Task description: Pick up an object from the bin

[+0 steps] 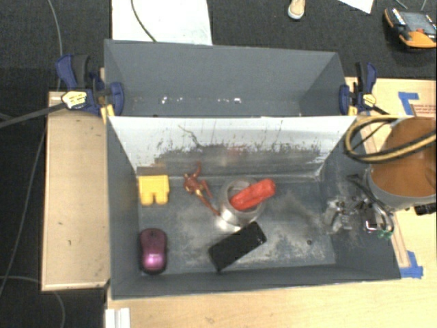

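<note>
Grey metal bin (239, 282), six items.

- Claw (339, 217): low at the bin's right end, above bare floor, apart from every item. Whether it is released or clenched cannot be told.
- Flat black rectangular block (237, 246): nearest the claw, lying askew at front centre.
- Round silver metal cup (235, 210): just behind the block, with a red oblong plastic piece (253, 193) resting on it.
- Thin orange-brown figure (196, 184): left of the cup.
- Yellow notched block (153, 189): back left.
- Purple rounded mouse-shaped object (153, 249): front left.

An orange wrist cover (410, 157), a looped yellow-black cable (351, 139) and a silvery gripper (339, 217).
</note>
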Controlling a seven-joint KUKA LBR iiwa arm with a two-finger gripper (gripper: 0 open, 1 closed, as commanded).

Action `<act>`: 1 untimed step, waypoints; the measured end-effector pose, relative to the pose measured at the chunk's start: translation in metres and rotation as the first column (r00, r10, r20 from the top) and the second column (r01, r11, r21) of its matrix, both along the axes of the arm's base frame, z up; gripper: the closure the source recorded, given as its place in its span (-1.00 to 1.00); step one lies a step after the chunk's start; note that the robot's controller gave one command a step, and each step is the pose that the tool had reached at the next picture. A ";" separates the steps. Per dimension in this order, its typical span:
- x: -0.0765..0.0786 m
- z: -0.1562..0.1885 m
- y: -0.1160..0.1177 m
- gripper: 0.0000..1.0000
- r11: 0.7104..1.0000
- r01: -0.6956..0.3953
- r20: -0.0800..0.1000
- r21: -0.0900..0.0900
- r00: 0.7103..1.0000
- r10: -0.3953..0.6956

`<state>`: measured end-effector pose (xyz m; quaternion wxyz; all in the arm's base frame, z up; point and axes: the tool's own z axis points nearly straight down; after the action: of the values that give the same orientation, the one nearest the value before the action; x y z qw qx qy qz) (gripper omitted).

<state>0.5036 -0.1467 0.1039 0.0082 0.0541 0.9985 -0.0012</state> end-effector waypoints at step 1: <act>-0.012 -0.002 0.005 1.00 1.000 0.012 0.000 0.001 1.000 -0.012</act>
<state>0.4919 -0.1417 0.1019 0.0081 0.0601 0.9982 -0.0008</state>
